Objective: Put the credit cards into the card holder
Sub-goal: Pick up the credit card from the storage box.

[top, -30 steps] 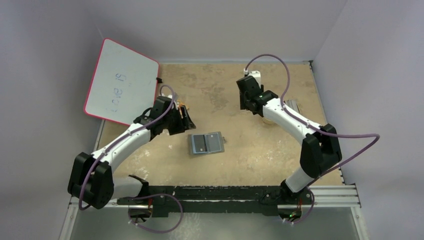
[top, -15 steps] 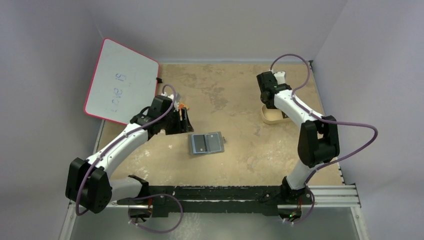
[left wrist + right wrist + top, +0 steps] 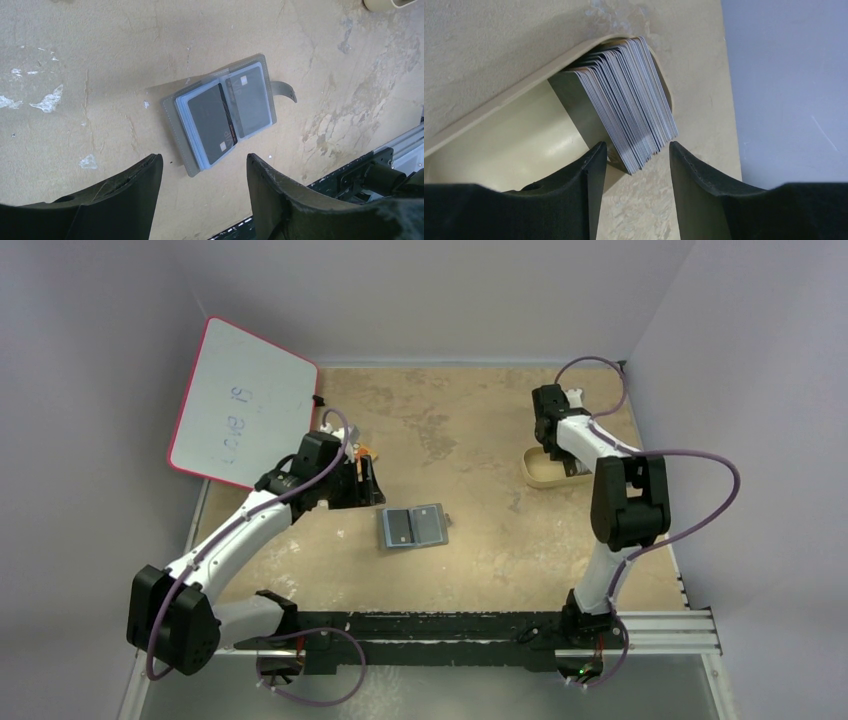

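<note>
The card holder (image 3: 413,527) lies open on the table, grey outside, with dark cards in its clear sleeves (image 3: 225,115) and its strap to the right. My left gripper (image 3: 368,483) hovers just left of it, open and empty (image 3: 204,157). The credit cards (image 3: 629,110), a thick grey-silver stack, lean on edge in the tan tray (image 3: 538,475). My right gripper (image 3: 637,145) hangs open over the stack, whose near corner shows between the fingertips. In the top view the right gripper (image 3: 565,462) sits over the tray and hides most of the cards.
A white board with a pink rim (image 3: 243,400) leans at the back left. The tray's cream inside (image 3: 494,150) is bare beside the stack. A grey wall (image 3: 784,75) rises close to the right of the tray. A metal rail (image 3: 480,625) runs along the near edge.
The right arm has swung right from mid-table and now stands over the tray and cards. The left arm has barely shifted near the card holder, its jaws a little wider.
</note>
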